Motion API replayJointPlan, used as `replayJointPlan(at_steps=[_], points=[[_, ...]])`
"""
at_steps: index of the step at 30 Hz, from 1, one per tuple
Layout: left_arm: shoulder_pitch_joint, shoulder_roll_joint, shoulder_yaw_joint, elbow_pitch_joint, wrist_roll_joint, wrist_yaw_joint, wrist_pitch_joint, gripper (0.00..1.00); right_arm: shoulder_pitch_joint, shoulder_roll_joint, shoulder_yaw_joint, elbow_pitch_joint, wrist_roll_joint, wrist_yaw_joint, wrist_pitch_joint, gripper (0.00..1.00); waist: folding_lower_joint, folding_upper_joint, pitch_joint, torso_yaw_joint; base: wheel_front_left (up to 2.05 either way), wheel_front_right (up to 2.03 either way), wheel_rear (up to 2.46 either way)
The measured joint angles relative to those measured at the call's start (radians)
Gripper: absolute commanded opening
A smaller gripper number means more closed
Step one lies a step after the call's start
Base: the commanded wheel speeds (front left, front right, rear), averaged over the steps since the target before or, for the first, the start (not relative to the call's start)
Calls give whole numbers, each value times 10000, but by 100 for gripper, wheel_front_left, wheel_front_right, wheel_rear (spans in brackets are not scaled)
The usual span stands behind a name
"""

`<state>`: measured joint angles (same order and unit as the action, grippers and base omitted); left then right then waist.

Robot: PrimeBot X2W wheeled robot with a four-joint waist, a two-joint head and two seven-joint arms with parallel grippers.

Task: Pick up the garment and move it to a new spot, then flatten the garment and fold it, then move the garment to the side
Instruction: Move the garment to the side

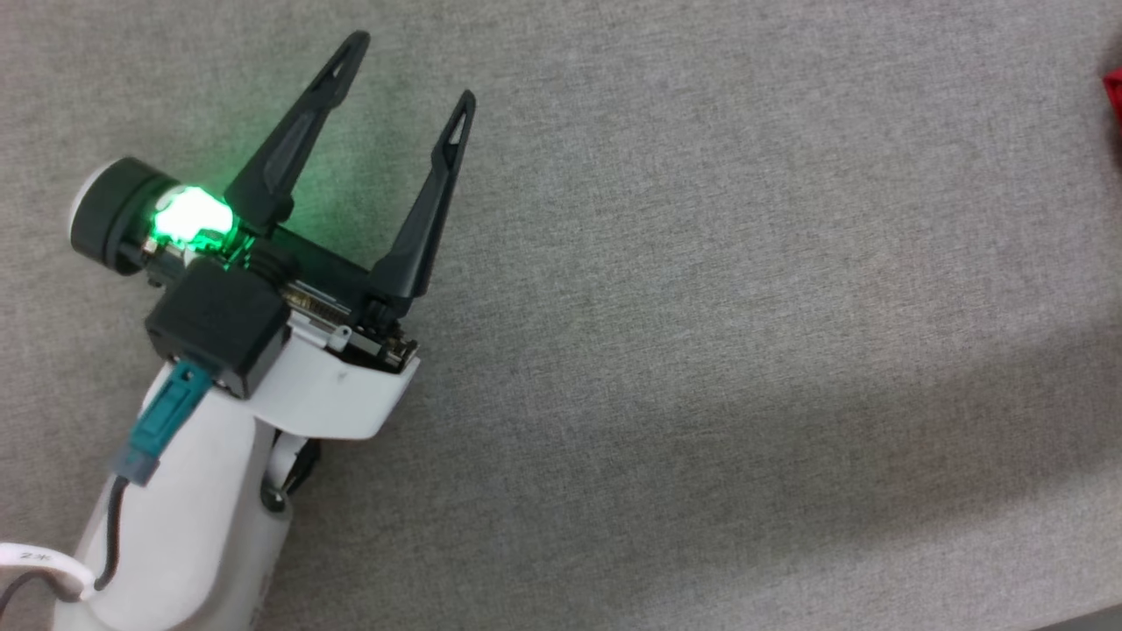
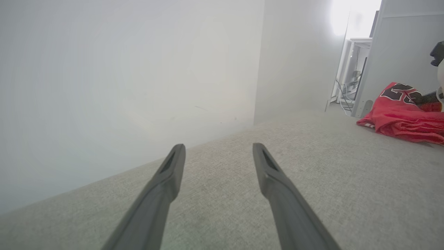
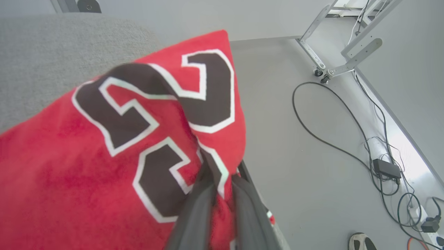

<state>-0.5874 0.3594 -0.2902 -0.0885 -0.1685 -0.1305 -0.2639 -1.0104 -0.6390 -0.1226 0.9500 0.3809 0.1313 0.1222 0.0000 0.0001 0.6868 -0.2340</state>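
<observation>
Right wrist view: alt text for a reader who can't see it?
The right gripper is shut on a fold of the red jersey, whose dark, white-edged number faces the camera, at the edge of a grey fabric surface. Beyond lies a grey floor with black cables.

The red garment (image 3: 52, 180) carries large dark numerals (image 3: 208, 86) edged in white: in the right wrist view one reads as a 2, while the one beside it is creased over and I cannot tell the digit. In the left wrist view the same figures show on the cloth at the far right edge of the grey surface (image 2: 312, 180), too small to read. A white tag (image 1: 31, 558) on a dark cable (image 1: 110, 526) bears marks too faint to read
</observation>
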Motion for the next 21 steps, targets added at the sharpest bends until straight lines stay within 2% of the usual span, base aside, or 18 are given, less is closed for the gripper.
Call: replayJointPlan(at_steps=[1,2,3,4,5,13,21], points=[[9,-6,21,-4,2,0,0,100,-36,-21,123,117,-151,0,-100,0,0,0,3,14,0,0,0],[24,-15,48,2,6,0,0,100,-59,-58,236,257,-224,0,-128,5,0,0,-1,21,0,0,0],[38,-31,79,8,13,0,0,100,-79,-79,309,382,-228,0,-178,42,0,0,-13,27,0,0,0],[49,-44,109,21,13,0,0,100,-100,-86,380,458,-222,0,-286,94,0,0,-32,31,0,0,0],[65,-69,150,38,13,0,0,100,-144,-92,460,516,-221,0,-372,100,0,0,-61,33,0,0,0],[556,-499,537,566,-75,33,0,100,-168,-144,1484,449,75,0,-970,100,0,-1,-610,122,0,0,0],[1743,-1160,1172,1415,-186,65,0,100,1104,385,3381,-639,938,0,-1348,100,0,-1,-1676,405,0,0,0]])
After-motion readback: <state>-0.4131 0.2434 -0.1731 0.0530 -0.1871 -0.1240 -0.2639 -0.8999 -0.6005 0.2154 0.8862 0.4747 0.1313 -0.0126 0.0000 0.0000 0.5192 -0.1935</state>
